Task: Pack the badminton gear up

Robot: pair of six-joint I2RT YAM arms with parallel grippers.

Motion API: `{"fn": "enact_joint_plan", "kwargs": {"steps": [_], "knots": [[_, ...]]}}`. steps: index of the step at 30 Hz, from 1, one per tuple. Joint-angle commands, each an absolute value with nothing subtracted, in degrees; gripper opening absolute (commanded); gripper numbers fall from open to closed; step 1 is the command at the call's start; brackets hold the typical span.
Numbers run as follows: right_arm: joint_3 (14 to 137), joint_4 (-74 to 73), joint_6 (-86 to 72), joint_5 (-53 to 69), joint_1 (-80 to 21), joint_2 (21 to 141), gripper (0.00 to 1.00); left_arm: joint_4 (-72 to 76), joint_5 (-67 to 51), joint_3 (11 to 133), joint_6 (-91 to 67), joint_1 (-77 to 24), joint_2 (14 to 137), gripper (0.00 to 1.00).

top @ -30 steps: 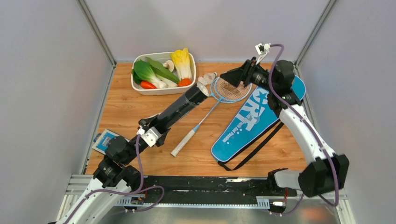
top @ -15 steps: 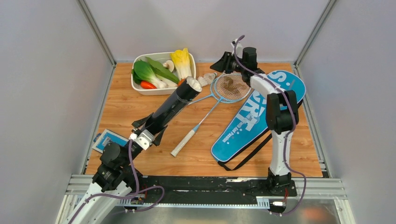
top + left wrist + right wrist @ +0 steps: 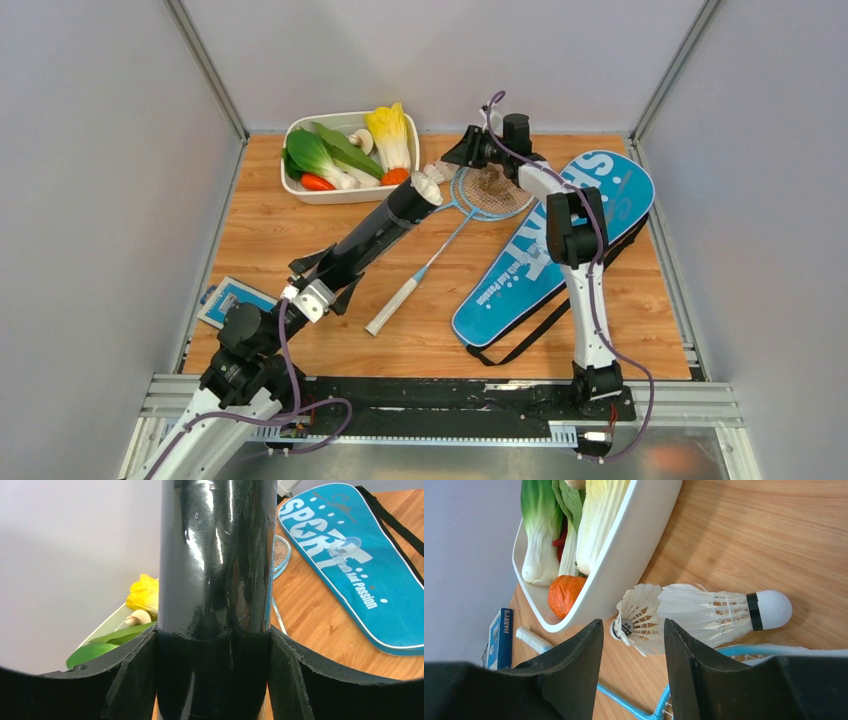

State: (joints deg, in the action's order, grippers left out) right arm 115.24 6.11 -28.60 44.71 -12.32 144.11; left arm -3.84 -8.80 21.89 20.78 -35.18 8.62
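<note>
My left gripper (image 3: 214, 672) is shut on the long black tube (image 3: 215, 570), which slants up towards the tray (image 3: 375, 232). White feathers (image 3: 427, 186) show at the tube's far end. Two white shuttlecocks (image 3: 704, 611) lie on the wood beside the tray, also seen from above (image 3: 440, 168). My right gripper (image 3: 633, 626) hovers open just short of them with nothing between its fingers, at the back of the table (image 3: 462, 150). A light-blue racket (image 3: 492, 190) lies with its white handle (image 3: 390, 310) towards me. The blue "SPORT" cover (image 3: 545, 250) lies flat on the right.
A white tray (image 3: 298, 187) of toy vegetables stands at the back left, its rim (image 3: 624, 565) close to the shuttlecocks. A small blue-and-white card (image 3: 228, 300) lies near the left edge. The cover's black strap (image 3: 530, 335) trails on the wood. Grey walls close in on both sides.
My right arm has swung from above the cover to the back of the table, and its gripper has come down at the shuttlecocks with narrower jaws. The tube has shifted slightly.
</note>
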Motion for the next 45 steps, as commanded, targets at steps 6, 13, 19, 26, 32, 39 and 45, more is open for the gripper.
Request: {"fn": "enact_joint_plan", "kwargs": {"steps": [6, 13, 19, 26, 32, 39, 45], "knots": [[119.0, 8.9, -29.0, 47.4, -14.2, 147.2, 0.51, 0.9, -11.6, 22.8, 20.2, -35.3, 9.4, 0.38], [121.2, 9.6, -29.7, 47.3, -15.4, 149.0, 0.51, 1.0, -11.9, 22.8, 20.3, -35.3, 10.1, 0.37], [120.1, 9.5, -28.9, 46.8, -16.1, 148.9, 0.38, 0.9, -11.9, 22.8, 20.5, -35.2, 10.2, 0.38], [115.6, 9.6, -27.4, 47.2, -15.6, 142.0, 0.01, 0.9, -11.8, 22.7, 20.6, -35.3, 10.5, 0.38], [108.2, 9.5, -29.4, 48.9, -13.8, 130.9, 0.00, 0.9, -11.3, 22.5, 20.6, -35.3, 10.8, 0.38], [98.5, 8.3, -29.5, 52.1, -12.6, 115.5, 0.00, 0.3, -11.3, 22.7, 20.2, -35.3, 12.1, 0.38], [89.4, 5.3, -25.1, 49.7, -12.3, 98.4, 0.00, -1.5, -10.2, 22.9, 20.1, -35.2, 13.8, 0.38]]}}
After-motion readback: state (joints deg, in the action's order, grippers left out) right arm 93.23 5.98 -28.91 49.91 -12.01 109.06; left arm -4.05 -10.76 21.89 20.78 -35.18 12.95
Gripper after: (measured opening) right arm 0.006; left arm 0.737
